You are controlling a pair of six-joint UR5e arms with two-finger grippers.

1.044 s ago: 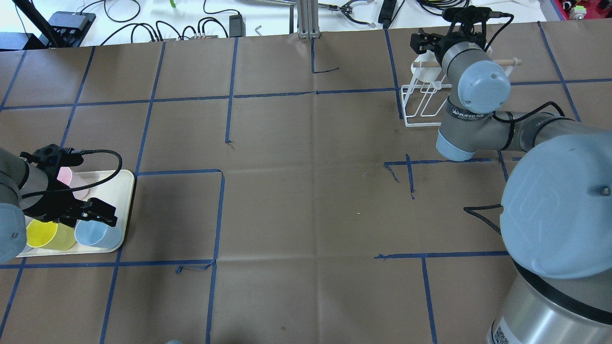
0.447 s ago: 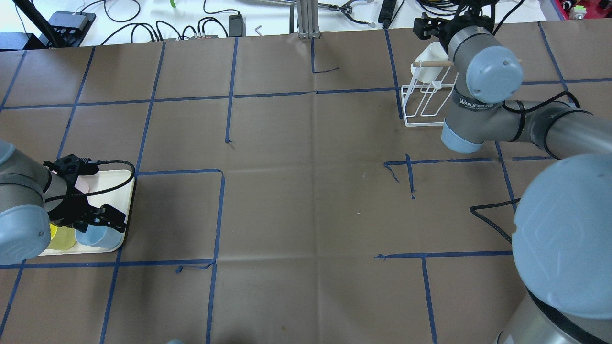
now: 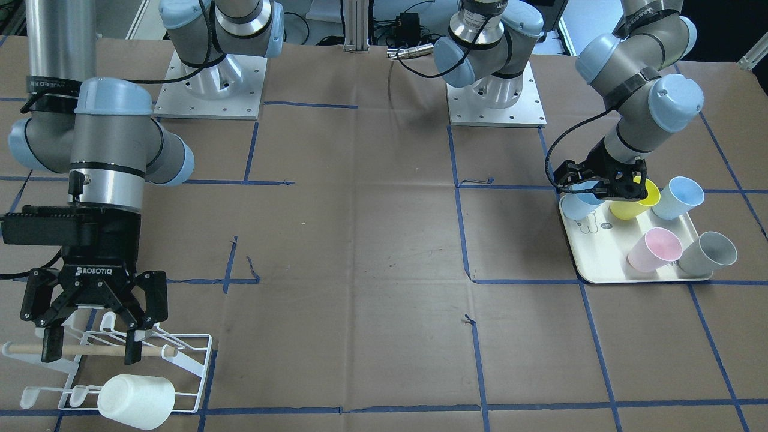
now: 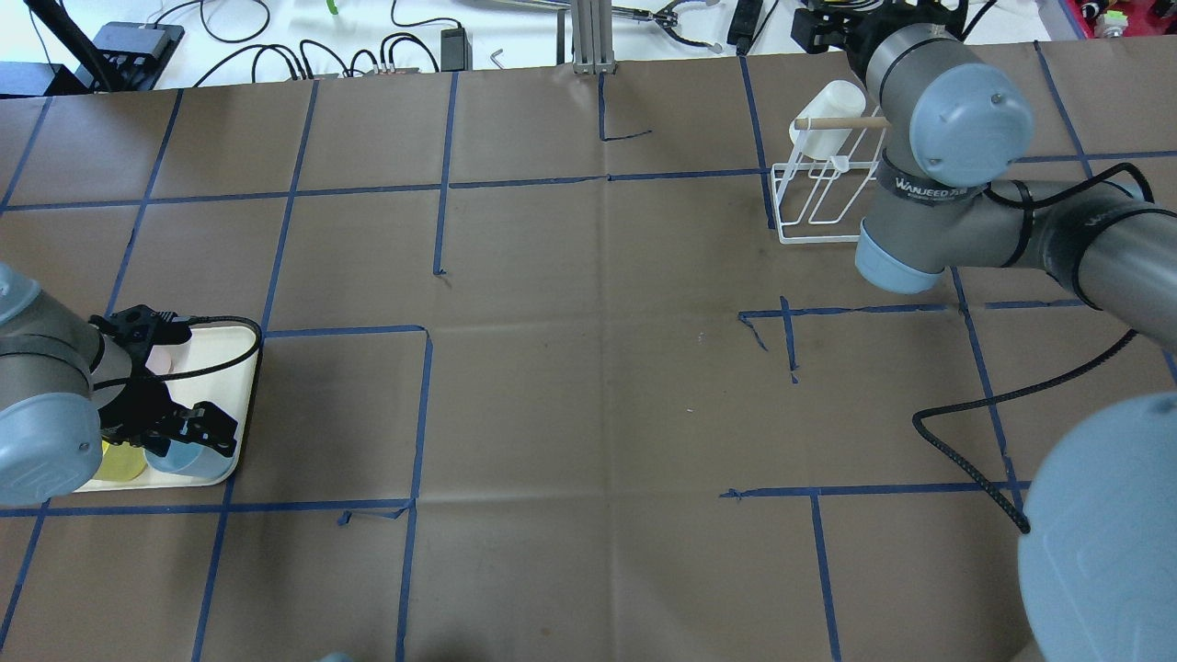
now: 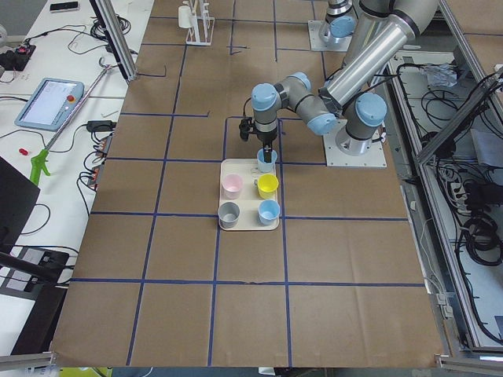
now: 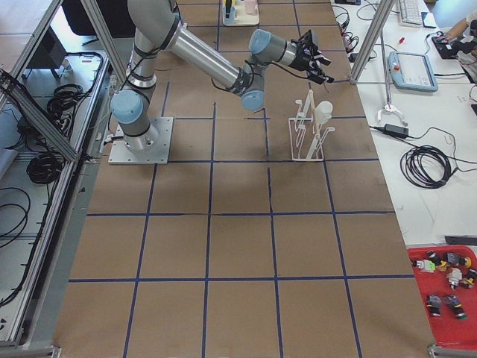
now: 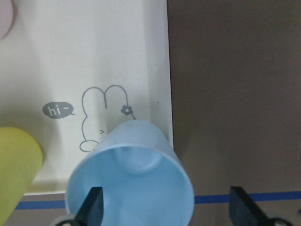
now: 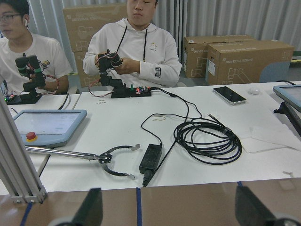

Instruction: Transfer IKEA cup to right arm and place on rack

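Left tool (image 3: 606, 189) is wide open with nothing in it, hanging right over the light blue cup (image 7: 136, 188) that sits on the cream tray (image 3: 606, 267), in the corner nearest the robot. From the wrist cam, one finger is over the cup's mouth and the other is outside it, so I'd guess it's lining up to pinch the wall. Right tool (image 3: 90, 353) is spread open and empty too, rising away from the rack (image 3: 174, 360) far across the table, probably getting ready for the handover. One white cup (image 3: 137, 401) sits on a prong.
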